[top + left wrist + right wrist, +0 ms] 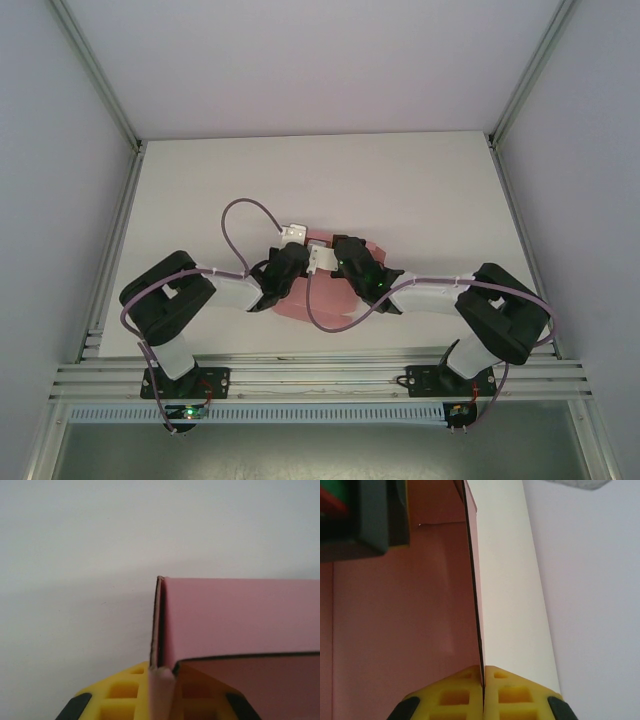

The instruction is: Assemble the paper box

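The pink paper box [322,298] lies partly folded on the white table, between the two arms. My left gripper [288,268] is over its left part and my right gripper [352,262] over its right part. In the left wrist view my left gripper [161,687] is shut on an upright pink wall [159,630] of the paper box [240,615], at a corner. In the right wrist view my right gripper [483,685] is shut on a thin upright wall of the paper box [400,620], pink inside and outside.
The white table [200,190] stretches behind and beside the box, with grey walls and metal frame rails [100,260] around it. The dark body of the left gripper [360,520] sits close at the top left of the right wrist view.
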Controlling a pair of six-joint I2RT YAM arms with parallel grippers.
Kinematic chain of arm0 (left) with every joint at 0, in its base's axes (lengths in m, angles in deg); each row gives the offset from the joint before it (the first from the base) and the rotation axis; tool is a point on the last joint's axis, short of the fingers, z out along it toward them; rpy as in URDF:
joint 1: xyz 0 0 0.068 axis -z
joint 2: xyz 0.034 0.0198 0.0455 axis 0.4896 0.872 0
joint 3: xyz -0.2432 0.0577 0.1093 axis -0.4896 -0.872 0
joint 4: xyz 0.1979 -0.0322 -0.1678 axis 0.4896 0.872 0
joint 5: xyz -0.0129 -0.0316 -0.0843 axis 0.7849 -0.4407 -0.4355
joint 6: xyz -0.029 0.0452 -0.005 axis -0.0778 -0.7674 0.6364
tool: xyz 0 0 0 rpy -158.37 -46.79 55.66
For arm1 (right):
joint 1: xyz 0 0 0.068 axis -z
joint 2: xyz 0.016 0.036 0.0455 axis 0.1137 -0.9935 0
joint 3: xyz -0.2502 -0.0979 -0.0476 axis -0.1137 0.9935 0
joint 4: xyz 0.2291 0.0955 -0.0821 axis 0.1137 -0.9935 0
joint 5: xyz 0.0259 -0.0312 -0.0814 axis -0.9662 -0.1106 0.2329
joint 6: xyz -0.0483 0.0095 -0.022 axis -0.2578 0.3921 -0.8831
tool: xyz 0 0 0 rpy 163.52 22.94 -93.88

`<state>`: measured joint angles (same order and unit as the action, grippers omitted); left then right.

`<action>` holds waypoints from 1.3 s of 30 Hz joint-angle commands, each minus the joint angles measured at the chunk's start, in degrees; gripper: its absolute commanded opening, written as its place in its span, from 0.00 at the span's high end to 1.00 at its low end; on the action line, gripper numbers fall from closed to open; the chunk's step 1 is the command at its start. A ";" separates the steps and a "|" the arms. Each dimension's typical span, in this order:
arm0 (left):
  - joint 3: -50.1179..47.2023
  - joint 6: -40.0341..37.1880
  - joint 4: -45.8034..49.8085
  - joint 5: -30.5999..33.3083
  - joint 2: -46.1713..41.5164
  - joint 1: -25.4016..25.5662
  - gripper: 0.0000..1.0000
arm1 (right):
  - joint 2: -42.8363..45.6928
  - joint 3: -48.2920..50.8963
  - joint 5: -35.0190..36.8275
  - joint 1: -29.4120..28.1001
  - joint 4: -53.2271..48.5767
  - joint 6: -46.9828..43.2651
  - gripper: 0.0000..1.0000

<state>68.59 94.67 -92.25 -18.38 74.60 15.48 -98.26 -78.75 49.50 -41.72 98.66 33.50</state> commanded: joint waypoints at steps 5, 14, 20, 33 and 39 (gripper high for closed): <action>-5.93 -1.22 -1.98 6.42 -3.55 -1.55 1.00 | 4.11 0.91 -0.77 0.62 -2.72 5.48 0.93; -7.88 1.13 1.62 6.10 -14.79 -1.23 1.00 | 19.24 3.53 -11.80 0.58 -3.25 14.55 0.02; -13.24 1.58 2.61 7.93 -22.25 -1.21 1.00 | 33.88 5.25 -12.22 3.34 -4.74 27.17 0.02; -17.80 3.69 6.58 5.27 -35.36 -1.20 1.00 | 29.93 -3.17 -13.95 7.03 -17.84 39.92 0.02; -18.85 4.67 6.69 5.34 -38.27 -1.20 1.00 | 25.29 -4.16 -18.14 6.77 -19.20 39.96 0.02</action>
<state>50.89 97.45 -86.26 -14.33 37.97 14.48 -72.14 -80.83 34.24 -34.85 81.07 71.79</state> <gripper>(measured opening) 0.078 0.983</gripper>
